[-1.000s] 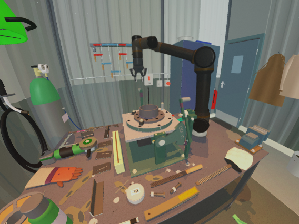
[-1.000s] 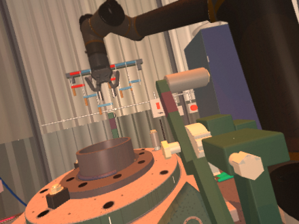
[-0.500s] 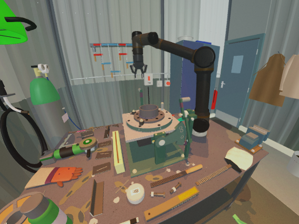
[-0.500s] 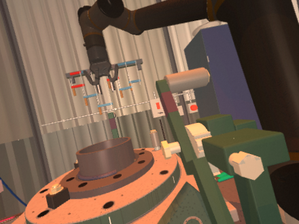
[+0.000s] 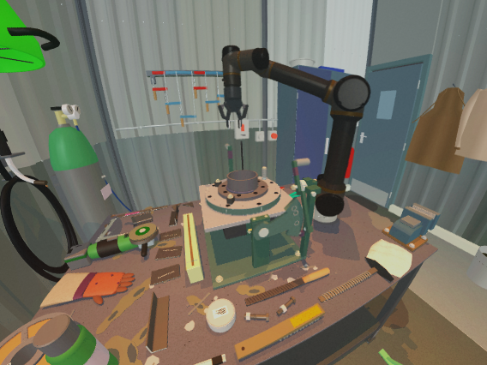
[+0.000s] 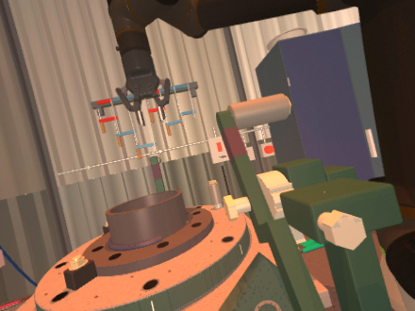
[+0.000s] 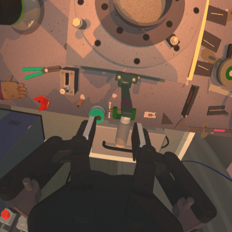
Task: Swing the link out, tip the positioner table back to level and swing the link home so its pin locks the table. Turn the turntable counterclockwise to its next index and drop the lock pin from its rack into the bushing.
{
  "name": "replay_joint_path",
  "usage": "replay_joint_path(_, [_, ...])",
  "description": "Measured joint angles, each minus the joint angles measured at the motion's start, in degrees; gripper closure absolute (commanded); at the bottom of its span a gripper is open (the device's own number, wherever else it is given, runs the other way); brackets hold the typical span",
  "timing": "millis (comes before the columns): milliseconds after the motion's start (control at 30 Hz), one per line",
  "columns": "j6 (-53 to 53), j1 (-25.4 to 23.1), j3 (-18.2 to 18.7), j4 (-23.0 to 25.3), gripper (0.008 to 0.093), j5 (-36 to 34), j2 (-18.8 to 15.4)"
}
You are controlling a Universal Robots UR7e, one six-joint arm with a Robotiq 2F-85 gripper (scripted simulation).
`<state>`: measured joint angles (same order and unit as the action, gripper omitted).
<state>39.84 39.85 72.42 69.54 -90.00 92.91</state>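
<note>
The positioner table point(image 5: 241, 201) sits on its green frame at mid-bench, tilted, carrying the round turntable point(image 5: 242, 195) with a dark ring point(image 6: 145, 217) on top. A green link point(image 6: 264, 207) with a grey roller handle point(image 6: 260, 110) stands upright at the table's right side, beside cream knobs point(image 6: 341, 228). A second green lever with a grey handle point(image 7: 123, 132) stands at the table's far edge, directly below the fingers in the wrist camera. A small rack with the lock pin point(image 7: 67, 81) sits on the bench behind the table. My gripper point(image 5: 233, 116) hangs high above the table's far edge, half open and holding nothing.
The green gas cylinder point(image 5: 73, 171) stands left of the bench. A blue cabinet point(image 6: 325, 99) stands behind my arm. An angle grinder point(image 5: 115, 244), a glove point(image 5: 98, 285), a yellow level point(image 5: 192, 246), files, bolts and metal offcuts litter the bench front.
</note>
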Motion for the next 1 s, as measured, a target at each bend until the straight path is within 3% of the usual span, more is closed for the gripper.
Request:
replay_joint_path(467, [-10.5,-10.5,8.1,-1.5,0.0514,0.0,9.7])
replay_joint_path(733, [-19.9,-19.9,11.0,-2.7,0.0514,0.0,13.7])
replay_joint_path(1000, [-30.4,-30.4,12.2,-3.4,0.0514,0.0,15.6])
